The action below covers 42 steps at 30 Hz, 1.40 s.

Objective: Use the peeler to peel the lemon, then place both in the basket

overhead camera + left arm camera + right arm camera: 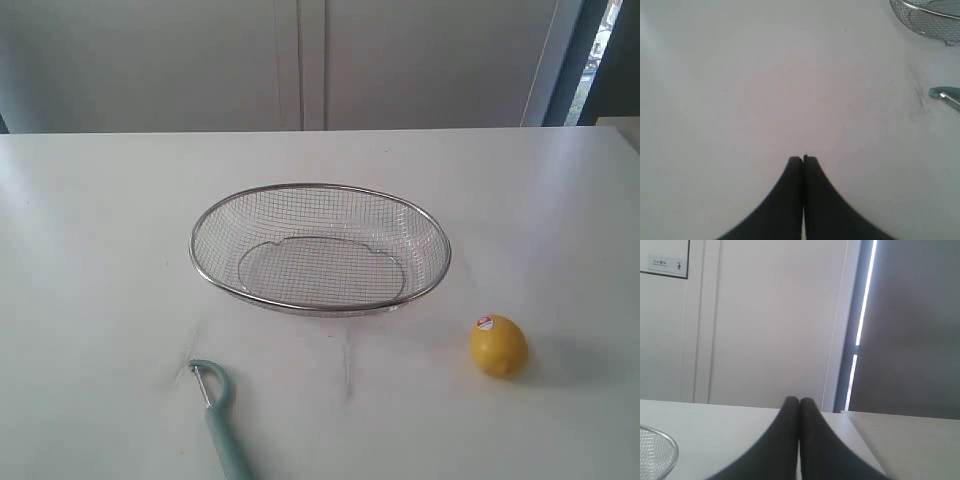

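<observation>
- White tabletop point(100, 250) fills most of the exterior view, and pale wall panels point(300, 60) are seen behind it
- the basket point(330, 210), an oval of silver wire mesh with a thick metal rim, is seen standing near the middle of the table
- the lemon point(498, 345), small, round and yellow, is marked near its top by a red-and-white sticker point(485, 323); it is set on the table to the front right of the basket, apart from it
- the peeler point(220, 410) is laid on the table to the front left of the basket, also apart from it; its curved metal head is turned toward the basket, and its pale teal handle is cut off by the lower edge of the view
- the left gripper point(803, 160) is seen over bare table with its black fingers pressed together; nothing is held
- the right gripper point(799, 401) is likewise closed finger to finger on nothing, and is pointed toward the wall
</observation>
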{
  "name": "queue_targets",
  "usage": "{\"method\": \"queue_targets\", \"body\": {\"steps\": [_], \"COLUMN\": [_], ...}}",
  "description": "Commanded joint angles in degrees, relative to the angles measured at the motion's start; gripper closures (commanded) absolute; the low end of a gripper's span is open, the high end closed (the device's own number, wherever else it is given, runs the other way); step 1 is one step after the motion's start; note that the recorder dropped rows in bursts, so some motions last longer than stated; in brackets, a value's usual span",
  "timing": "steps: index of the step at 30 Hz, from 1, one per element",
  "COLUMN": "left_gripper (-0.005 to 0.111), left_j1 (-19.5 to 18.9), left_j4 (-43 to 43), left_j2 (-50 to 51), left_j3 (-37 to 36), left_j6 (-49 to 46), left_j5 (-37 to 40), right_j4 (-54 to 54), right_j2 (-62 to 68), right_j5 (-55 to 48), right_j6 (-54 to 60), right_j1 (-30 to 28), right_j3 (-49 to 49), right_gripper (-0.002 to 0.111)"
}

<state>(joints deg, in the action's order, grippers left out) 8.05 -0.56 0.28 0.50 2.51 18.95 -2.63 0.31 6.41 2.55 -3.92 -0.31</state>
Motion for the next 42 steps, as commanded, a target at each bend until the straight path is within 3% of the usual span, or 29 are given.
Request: {"method": "queue_targets", "body": {"steps": [1,12,30,42], "left_gripper": [0.107,0.107,0.107,0.107], "left_j1": [0.02,0.02,0.02,0.02], "left_j4": [-0.18,-0.18,-0.18,-0.18], "left_j2": [-0.28,-0.28,-0.28,-0.28], "left_j3": [-0.5,-0.5,-0.5,-0.5], "left_j6": [0.15,0.15,0.15,0.15], "left_j5": [0.15,0.15,0.15,0.15], "right_j4": [-0.17,-0.17,-0.17,-0.17], "right_j2": [-0.31,-0.31,-0.31,-0.31], "right_j5": [0.94,1.69,-15.79,-13.91], "right_j6": [0.27,0.27,0.15,-1.15], "right_j1": [-0.13,-0.13,-0.13,-0.13], "right_j3": [0.31,0.02,-11.58,-15.21], "right_gripper": [0.108,0.108,0.108,0.108]}}
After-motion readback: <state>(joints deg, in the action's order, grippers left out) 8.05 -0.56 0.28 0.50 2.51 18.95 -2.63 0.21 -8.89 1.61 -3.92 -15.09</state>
